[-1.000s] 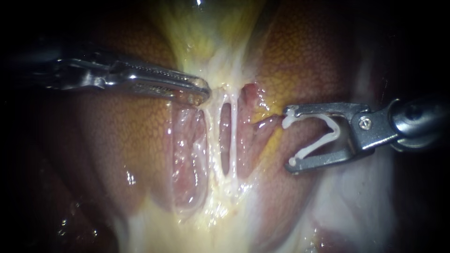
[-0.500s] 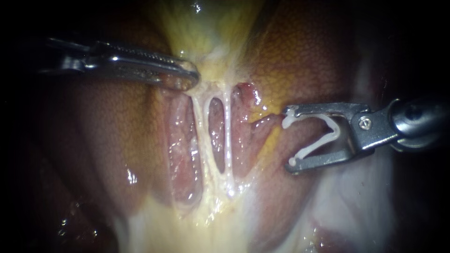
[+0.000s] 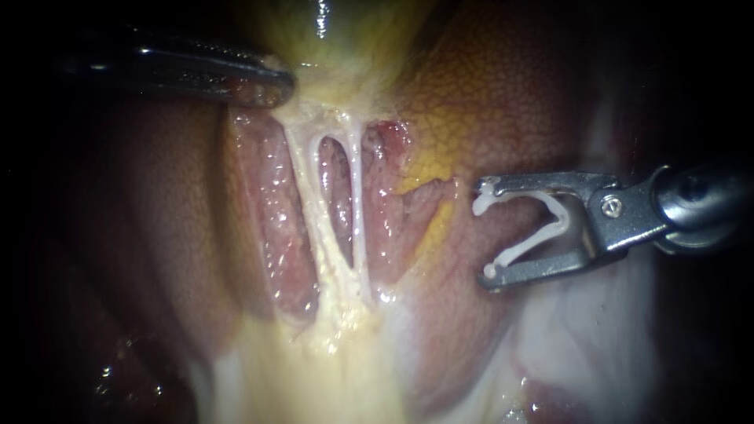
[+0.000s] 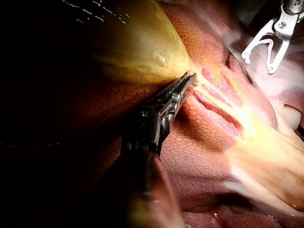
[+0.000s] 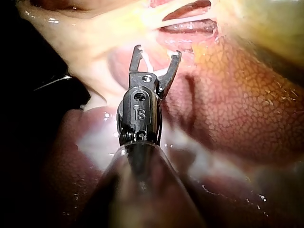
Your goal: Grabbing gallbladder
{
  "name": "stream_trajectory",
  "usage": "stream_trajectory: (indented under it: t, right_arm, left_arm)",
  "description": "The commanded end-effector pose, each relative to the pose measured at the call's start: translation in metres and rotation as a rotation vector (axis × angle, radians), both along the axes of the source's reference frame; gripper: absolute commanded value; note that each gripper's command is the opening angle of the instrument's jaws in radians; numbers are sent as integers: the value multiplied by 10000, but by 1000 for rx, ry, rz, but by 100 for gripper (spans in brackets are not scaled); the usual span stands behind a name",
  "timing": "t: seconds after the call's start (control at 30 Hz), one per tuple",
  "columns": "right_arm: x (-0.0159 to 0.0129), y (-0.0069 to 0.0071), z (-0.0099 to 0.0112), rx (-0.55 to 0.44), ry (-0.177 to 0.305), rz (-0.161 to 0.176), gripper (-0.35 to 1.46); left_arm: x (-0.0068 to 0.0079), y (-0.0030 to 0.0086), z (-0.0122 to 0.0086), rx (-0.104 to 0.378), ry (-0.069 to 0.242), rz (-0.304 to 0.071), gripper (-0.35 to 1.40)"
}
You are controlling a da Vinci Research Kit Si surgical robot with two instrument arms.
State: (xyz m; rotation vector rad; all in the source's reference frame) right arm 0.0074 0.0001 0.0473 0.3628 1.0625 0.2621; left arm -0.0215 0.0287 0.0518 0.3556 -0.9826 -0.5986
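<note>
The left instrument (image 3: 271, 85) was mostly lost in the dark at the upper left of the frame, showing only a glint of steel. Its jaws were pressed together on the pale lower edge of the glossy yellow-green gallbladder (image 3: 345, 35) at the top centre. Below that pinch two thin white tubes (image 3: 357, 196) ran down side by side, taut and wet, between raw pink folds of the mottled brown liver (image 3: 503, 94). At the right, the right instrument (image 3: 484, 232), its shaft cut off by the frame's edge, held its jaws wide apart yet touching a bent white clip (image 3: 525, 250) from both sides, well to the right of the tubes.
</note>
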Motion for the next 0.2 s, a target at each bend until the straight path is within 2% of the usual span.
stream_trajectory:
  t: [0.03, 0.2]
  right_arm:
    - [0, 0, 0, 0, 0, 0, 57]
    - [0, 0, 0, 0, 0, 0, 57]
  left_arm:
    - [-1, 0, 0, -1, 0, 0, -35]
    - [-1, 0, 1, -1, 1, 0, -35]
